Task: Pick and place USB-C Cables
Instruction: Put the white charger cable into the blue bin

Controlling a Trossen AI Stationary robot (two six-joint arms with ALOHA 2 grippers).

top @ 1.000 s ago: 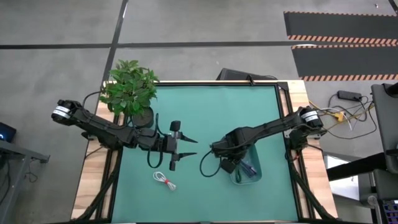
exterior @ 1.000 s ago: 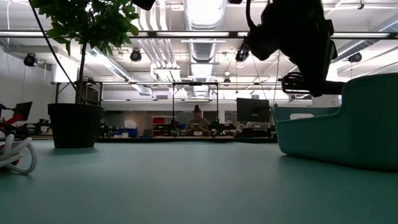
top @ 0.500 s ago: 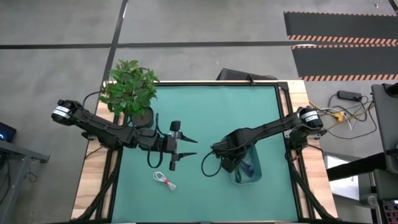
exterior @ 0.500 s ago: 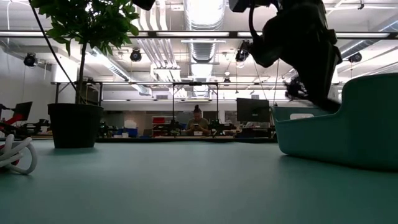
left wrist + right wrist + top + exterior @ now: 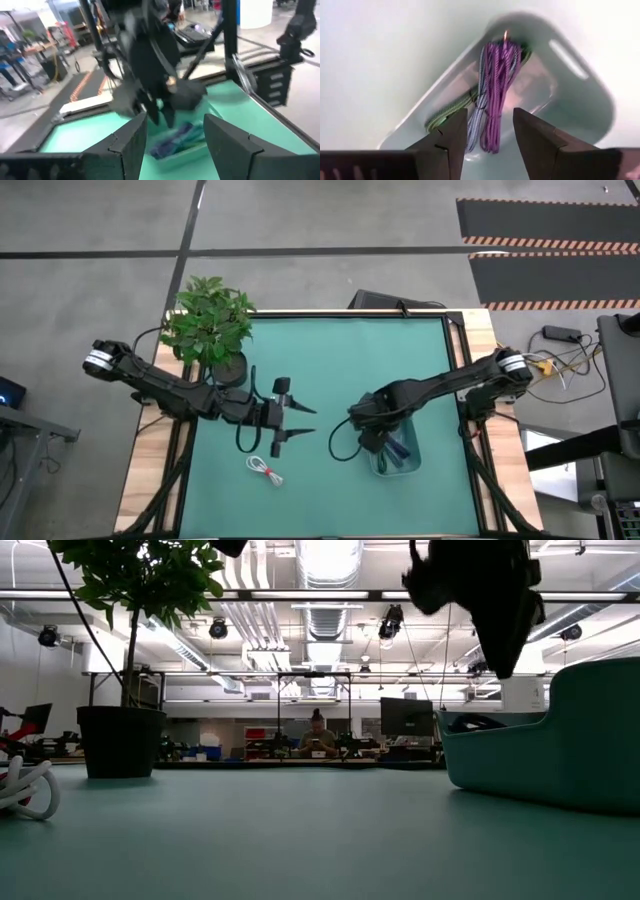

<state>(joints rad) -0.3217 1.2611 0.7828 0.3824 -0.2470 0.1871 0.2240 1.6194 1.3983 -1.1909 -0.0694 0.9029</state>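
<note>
High view: one white cable bundle with a red tie lies loose on the green table, near edge, left of centre. It is judged light, limp and apt to sag, best taken across the tied middle where the strands are held together. The left gripper hovers just beyond it, fingers spread, holding nothing. The right gripper hangs over the teal bin on the right, in which dark cable bundles show. A potted plant stands at the far left corner.

Low view: the white bundle shows as soft rounded loops resting on the mat at the left edge. The bin wall rises at right, with the right arm dark above it.

Left wrist view: open fingers frame the bin and the bundles in it, green and blue, under the right arm.

Right wrist view: parted fingers, empty, stand above the bin. Inside lie a purple braided bundle, a light blue one and a green one, touching. The braided jackets are judged grippy, not slippery.
</note>
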